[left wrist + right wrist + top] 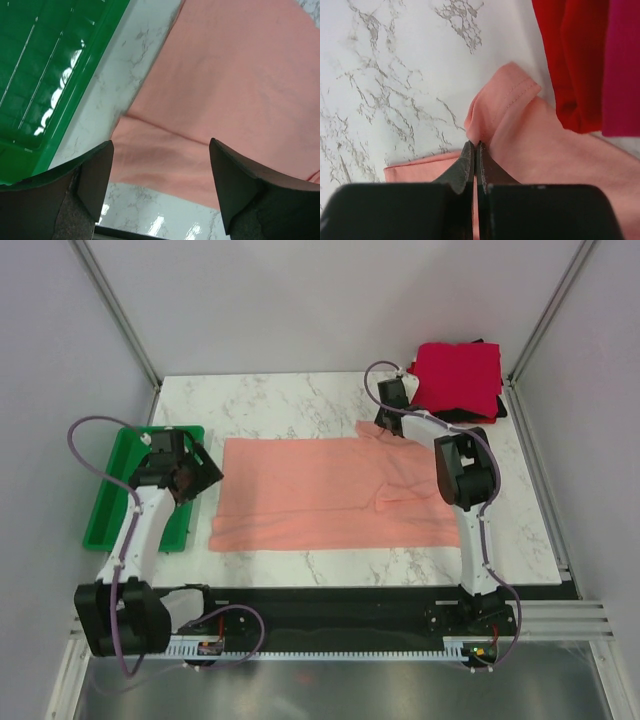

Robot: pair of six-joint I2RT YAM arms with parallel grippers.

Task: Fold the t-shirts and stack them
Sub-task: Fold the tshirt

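Starting at far left: tray (pixel 110 502) is sitting at the table (pixel 290 400) edge, partly under the left arm. Left claw (pixel 160 172) is hovering with jaws spread wide and nothing between them, over the left hem corner of the pink shirt (pixel 330 495), just beside the tray. Whether the tips are touching cloth, cannot tell.

Pink shirt is lying flat across the table's middle, hem pointing left and sleeves right, with a ridge of wrinkles running near the right arm. Handling, as a judgement: light and limp, likely draping and dragging rather than holding shape. A single pinch will probably be letting the rest sag, so corners and stitched hems are looking like the best holds, one per claw.

Right claw (pixel 475 150) is clenched on a fold of the far sleeve, just behind its stitched cuff, with cloth puckering at the tips. Stack (pixel 458 380) of folded shirts, red and crimson, is sitting in the far right corner, close beside that sleeve.

Hard to make out:
- How much cloth the right claw is biting.
- Near sleeve and neckline, which the right arm is covering.
- A dark layer under the stack, barely showing.
- Most of the shirt in the wrist views, which are cutting it off.
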